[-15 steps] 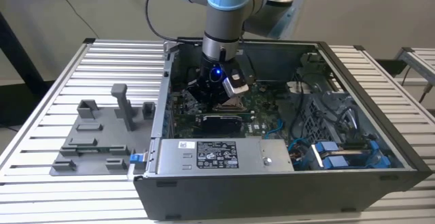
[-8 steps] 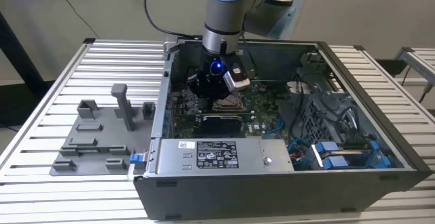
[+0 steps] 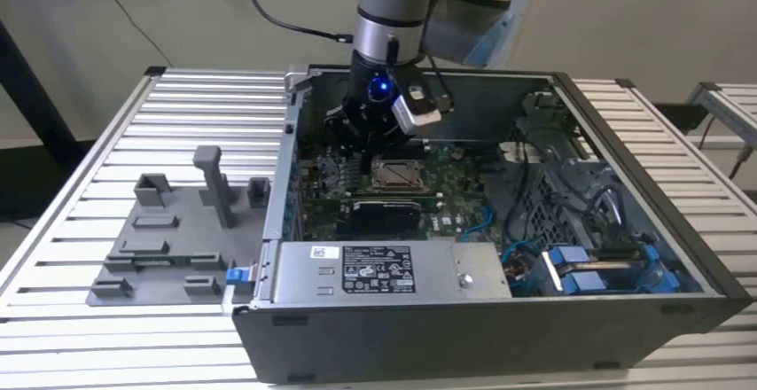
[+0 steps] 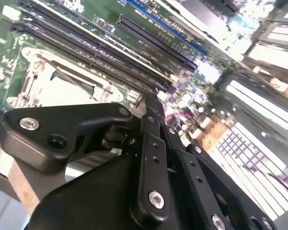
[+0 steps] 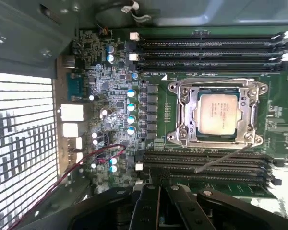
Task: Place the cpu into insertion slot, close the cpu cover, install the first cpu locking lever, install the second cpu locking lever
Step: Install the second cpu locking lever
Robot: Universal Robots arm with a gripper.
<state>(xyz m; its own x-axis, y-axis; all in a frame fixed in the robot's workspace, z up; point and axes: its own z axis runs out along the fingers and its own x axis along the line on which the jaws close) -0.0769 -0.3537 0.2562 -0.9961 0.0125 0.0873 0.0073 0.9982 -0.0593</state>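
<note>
The cpu (image 5: 218,113), a tan-silver square, lies in the insertion slot (image 5: 178,137) on the green motherboard (image 5: 115,81). The silver cpu cover (image 5: 186,113) lies flat, framing the chip. One thin locking lever (image 5: 209,80) runs along the cover's edge beside the memory slots. The other lever (image 5: 223,159) angles out loose across the neighbouring slots. My gripper (image 5: 162,189) hovers above the board beside the socket, fingers together and holding nothing. In the exterior view the gripper (image 3: 369,137) hangs just behind the socket (image 3: 396,174). The second wrist view shows the black fingers (image 4: 151,143) above the socket frame (image 4: 62,88).
The open computer case (image 3: 355,337) walls in the board on all sides. A power supply (image 3: 378,270) sits at the front, and blue cables and connectors (image 3: 591,270) lie on the exterior view's right. A grey fixture plate (image 3: 177,230) rests on the slatted table at that view's left.
</note>
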